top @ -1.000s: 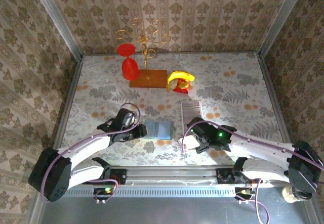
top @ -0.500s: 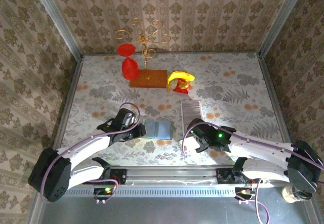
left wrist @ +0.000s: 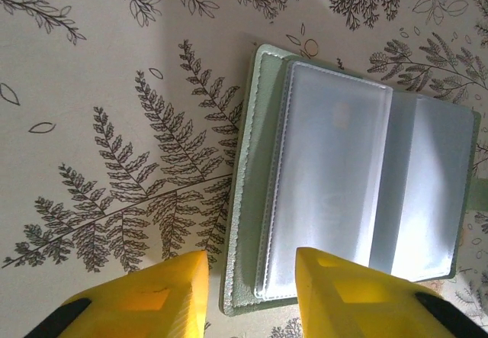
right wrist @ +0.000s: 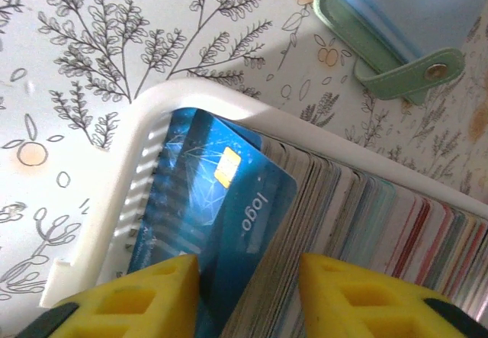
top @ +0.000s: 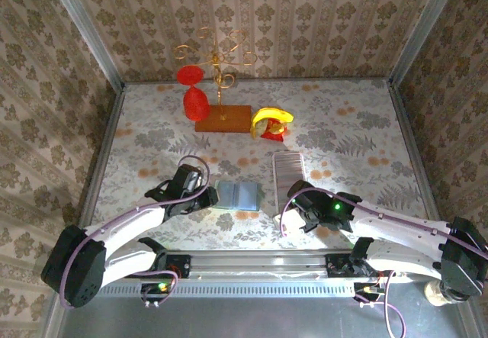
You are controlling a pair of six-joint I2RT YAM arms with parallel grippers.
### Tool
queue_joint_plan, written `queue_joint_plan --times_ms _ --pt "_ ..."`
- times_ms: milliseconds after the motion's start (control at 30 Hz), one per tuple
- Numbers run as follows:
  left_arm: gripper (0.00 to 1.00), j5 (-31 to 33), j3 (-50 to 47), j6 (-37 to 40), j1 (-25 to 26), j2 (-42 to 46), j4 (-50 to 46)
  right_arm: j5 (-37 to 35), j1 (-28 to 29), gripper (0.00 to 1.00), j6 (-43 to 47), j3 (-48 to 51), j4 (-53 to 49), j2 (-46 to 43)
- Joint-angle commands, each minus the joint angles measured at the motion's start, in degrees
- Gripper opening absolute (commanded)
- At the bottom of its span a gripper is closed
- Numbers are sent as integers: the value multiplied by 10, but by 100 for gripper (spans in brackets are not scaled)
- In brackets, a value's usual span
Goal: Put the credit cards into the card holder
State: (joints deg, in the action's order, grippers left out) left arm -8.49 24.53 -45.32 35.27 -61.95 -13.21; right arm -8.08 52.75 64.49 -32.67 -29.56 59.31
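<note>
right claw (right wrist: 248, 275) has shifted toward the near end of the white tray (right wrist: 164, 101) and narrowed around the blue credit card (right wrist: 221, 201)
can't tell if it's actually clamped yet, card's leaning at the tray's end. left claw (left wrist: 252, 277) is narrower too, jaws apart astride the open card holder (left wrist: 335, 185) edge on the worktop (left wrist: 99, 86). pick looks close.
</note>
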Motion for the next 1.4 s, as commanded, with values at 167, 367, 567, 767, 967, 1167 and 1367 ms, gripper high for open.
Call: queue_joint_plan --times_ms 167,367,567,767,967,1167,1367 --pt "34 15 -14 -12 1 17 6 7 -6 20 5 -5 -31 -7" --pt "33 15 -13 -11 1 17 6 6 -7 13 11 -10 -31 -11" --pt "33 15 -12 -12 1 17 7 4 -7 10 7 -23 -44 -23" --pt "32 16 -11 -10 1 17 6 44 -5 11 -21 -56 -115 -54" --pt "33 21 -6 -4 -1 14 1 82 -4 7 -75 -80 -197 -90" --pt "32 17 2 3 -4 8 -6 106 -3 0 -122 -101 -233 -102" --pt "31 20 15 16 -12 13 -24 109 -1 0 -295 -140 -172 -104"
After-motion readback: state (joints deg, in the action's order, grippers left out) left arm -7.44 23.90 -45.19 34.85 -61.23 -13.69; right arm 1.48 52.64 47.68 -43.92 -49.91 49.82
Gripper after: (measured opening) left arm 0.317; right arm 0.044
